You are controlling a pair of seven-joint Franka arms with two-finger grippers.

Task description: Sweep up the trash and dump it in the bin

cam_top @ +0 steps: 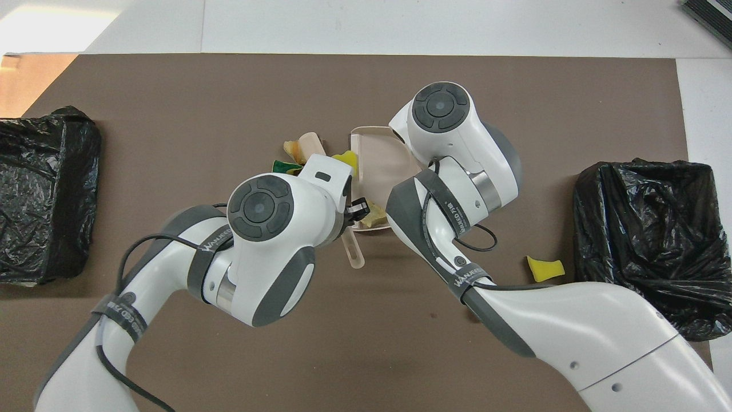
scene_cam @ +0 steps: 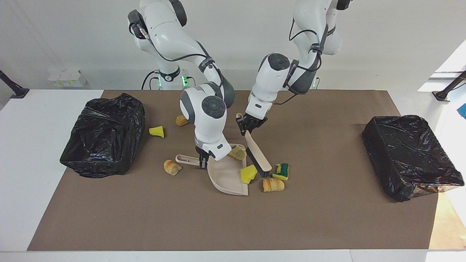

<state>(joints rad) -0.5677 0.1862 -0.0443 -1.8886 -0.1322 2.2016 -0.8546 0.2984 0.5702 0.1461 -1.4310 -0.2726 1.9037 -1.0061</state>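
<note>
Beige brush (scene_cam: 257,152), pinched by its handle in the left gripper (scene_cam: 248,124), slants down from the jaws to the dustpan (scene_cam: 227,177) mouth, the right gripper (scene_cam: 202,160) clamped on the pan's handle, one scrap (scene_cam: 248,174) inside, one at the lip, two (scene_cam: 273,185) just outside.

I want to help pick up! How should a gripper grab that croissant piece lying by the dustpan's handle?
Grip the croissant piece across its narrow middle, coming straight down from above. It lies flat and alone on the mat, clear of the dustpan handle, with free space on both long sides.
</note>
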